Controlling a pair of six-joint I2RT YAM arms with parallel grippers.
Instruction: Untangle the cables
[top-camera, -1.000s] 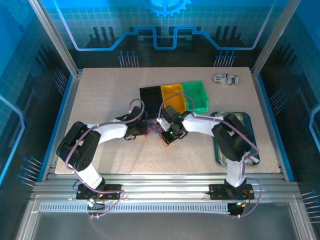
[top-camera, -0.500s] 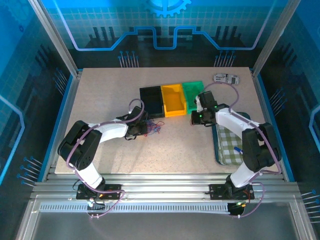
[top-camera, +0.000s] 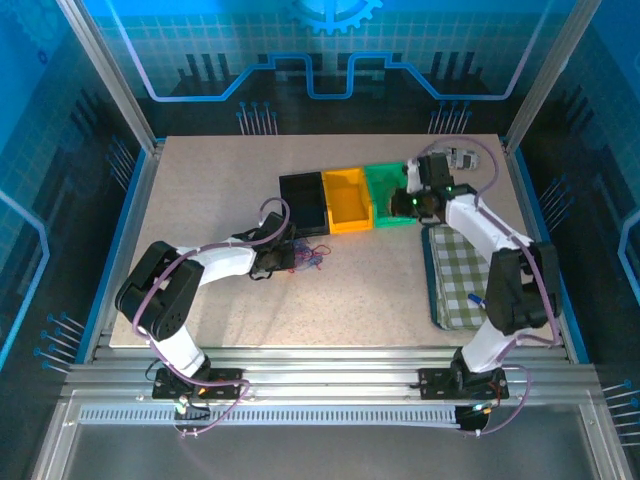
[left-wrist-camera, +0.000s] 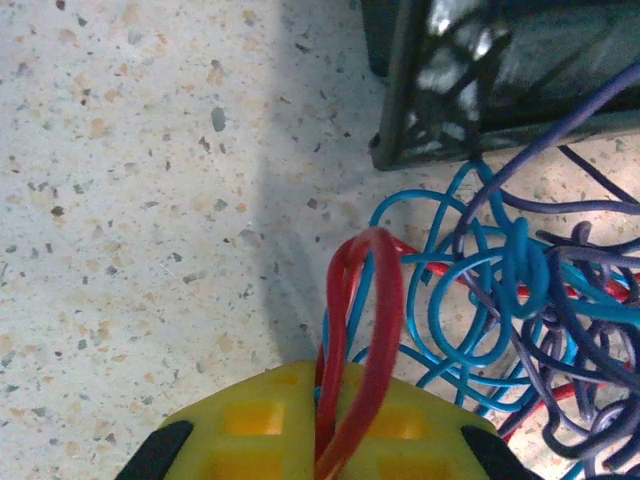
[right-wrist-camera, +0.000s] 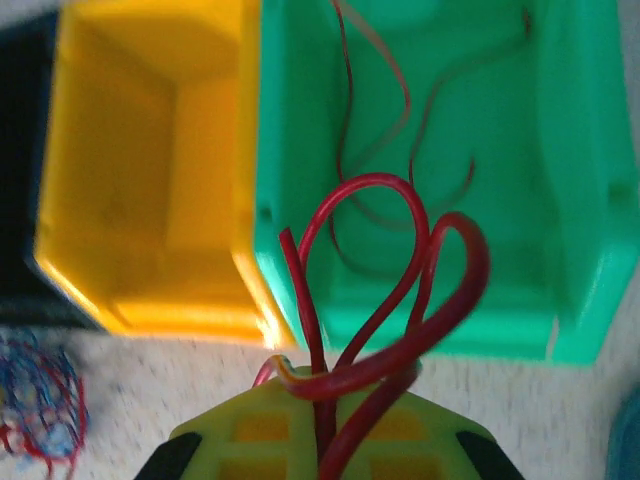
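Note:
A tangle of thin red, blue and dark cables (top-camera: 310, 257) lies on the table in front of the black bin (top-camera: 304, 200); up close the cables (left-wrist-camera: 520, 300) spread right of my left gripper. My left gripper (top-camera: 282, 256) (left-wrist-camera: 345, 440) is shut on a red cable loop (left-wrist-camera: 362, 300) at the tangle's left side. My right gripper (top-camera: 405, 208) (right-wrist-camera: 340, 435) is shut on a separate red cable (right-wrist-camera: 400, 290), held over the front edge of the green bin (right-wrist-camera: 420, 180) (top-camera: 392, 190). Thin red strands (right-wrist-camera: 375, 100) lie inside that bin.
A yellow bin (top-camera: 348, 197) (right-wrist-camera: 140, 170) sits between the black and green ones. A teal tray with a checked cloth (top-camera: 462, 275) lies at the right. A small grey-white object (top-camera: 460, 157) rests at the far right corner.
My right gripper has carried a red cable from the tangle at the table's middle to the green bin. The left gripper has stayed at the tangle.

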